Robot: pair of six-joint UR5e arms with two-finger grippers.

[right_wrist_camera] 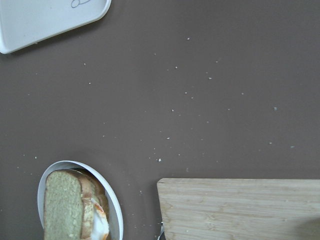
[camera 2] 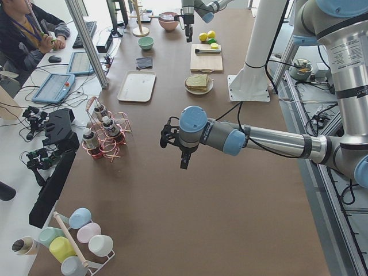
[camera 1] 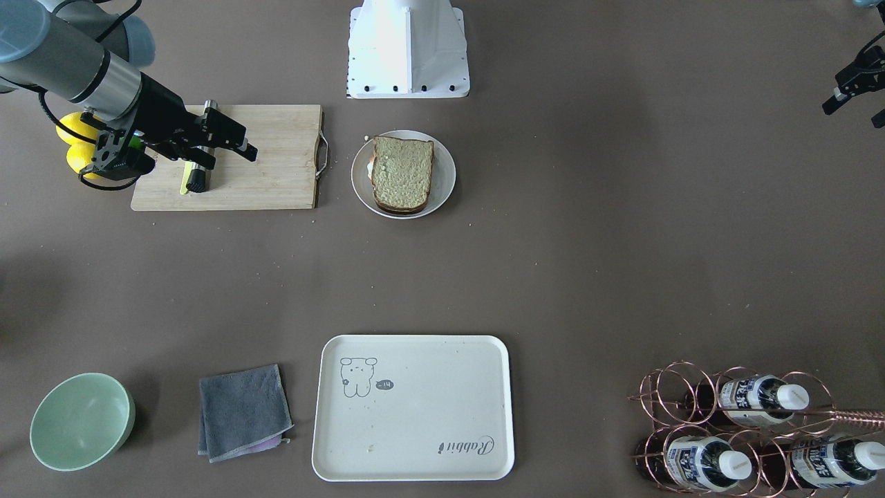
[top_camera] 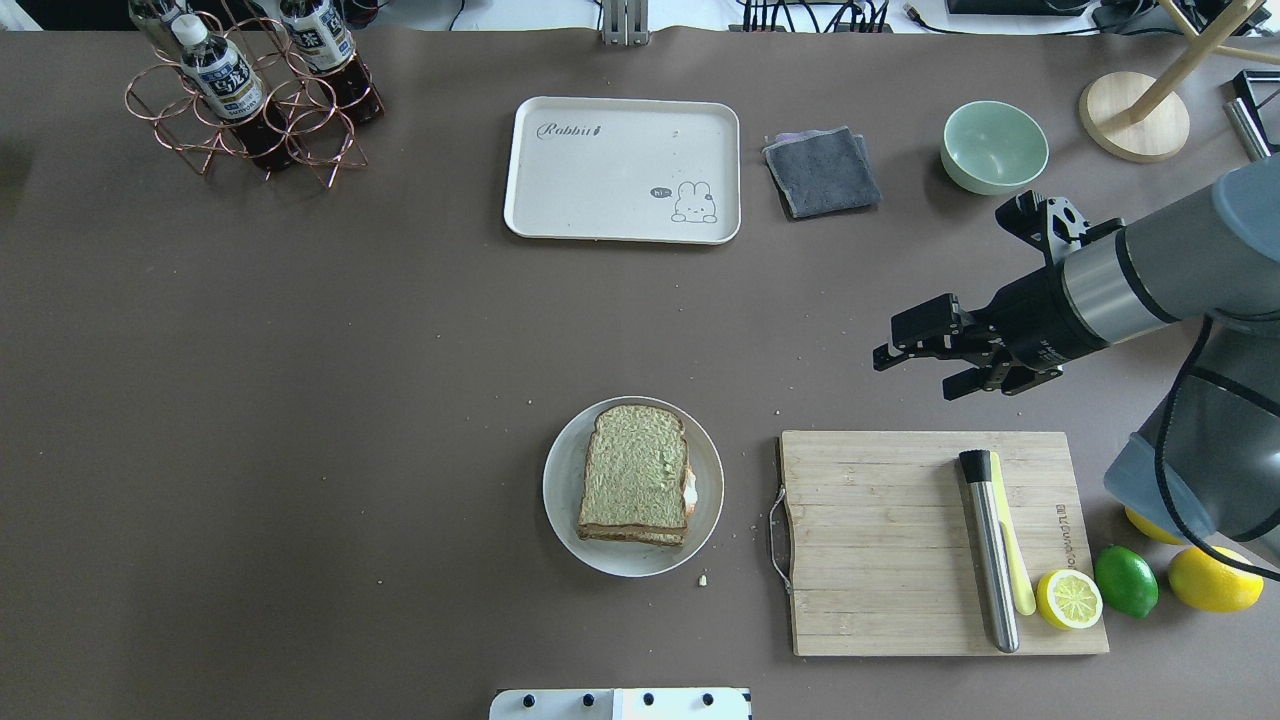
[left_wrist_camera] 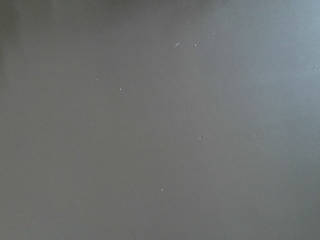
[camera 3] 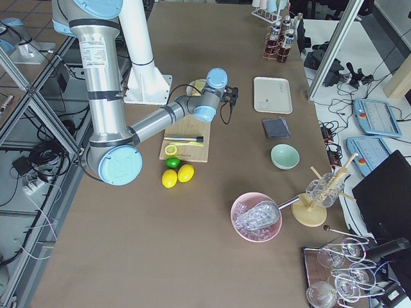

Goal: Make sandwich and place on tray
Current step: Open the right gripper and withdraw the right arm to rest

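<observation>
Nearest the robot, the sandwich (top_camera: 635,478) is sitting assembled on the round plate (top_camera: 708,520), so the carrying step is probably starting. Just beyond the cutting board (top_camera: 880,540), the right gripper (top_camera: 915,374) is hovering, fingers apart and empty. The left gripper (camera 1: 854,111), fingers also spread, is moving off to the side. The next move is calling for a grip on both slices together, then travel to the far tray (top_camera: 600,190).

you've got speckled tan square bread slices (top_camera: 634,470) with dark brown crust, a white-and-orange fried egg (top_camera: 690,489), a round white plate (top_camera: 558,492), and a cream-white rectangular plastic tray (top_camera: 600,180) with grey rabbit drawing and script.
</observation>
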